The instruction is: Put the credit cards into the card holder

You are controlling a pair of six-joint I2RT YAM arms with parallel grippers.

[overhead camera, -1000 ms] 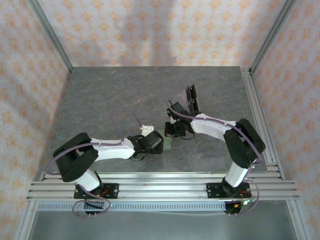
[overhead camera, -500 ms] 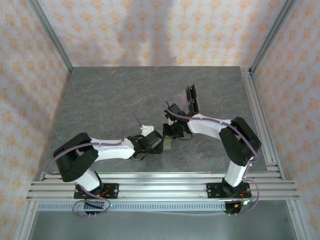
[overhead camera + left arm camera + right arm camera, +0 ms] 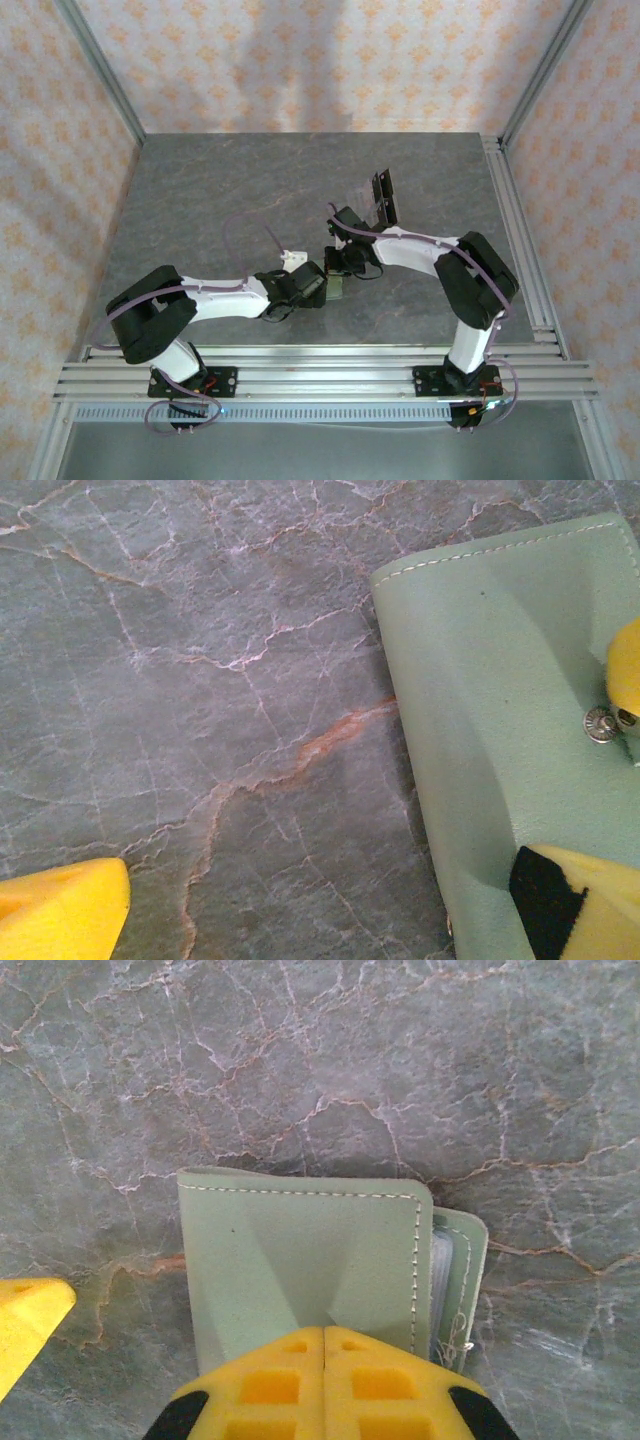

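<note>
Top camera: fixed high behind both arm bases, looking down and forward over the whole table (image 3: pixel 200 190) from a distance. Left wrist camera: faces straight down, very close to the slab, with the wallet (image 3: pixel 500 730) at its right edge. Right wrist camera: likewise downward and close, wallet centred. All three views share the wallet and the surrounding stone.

Bare table (image 3: pixel 230 180) at far and left sides. Tight at centre: closed right gripper (image 3: pixel 323 1350) over wallet (image 3: pixel 300 1250), spread left gripper (image 3: pixel 330 905) straddling its edge. Open strip of table between left fingers (image 3: pixel 60 910), beside wallet. Cards (image 3: pixel 381 197) standing just beyond right arm (image 3: pixel 430 255).
</note>
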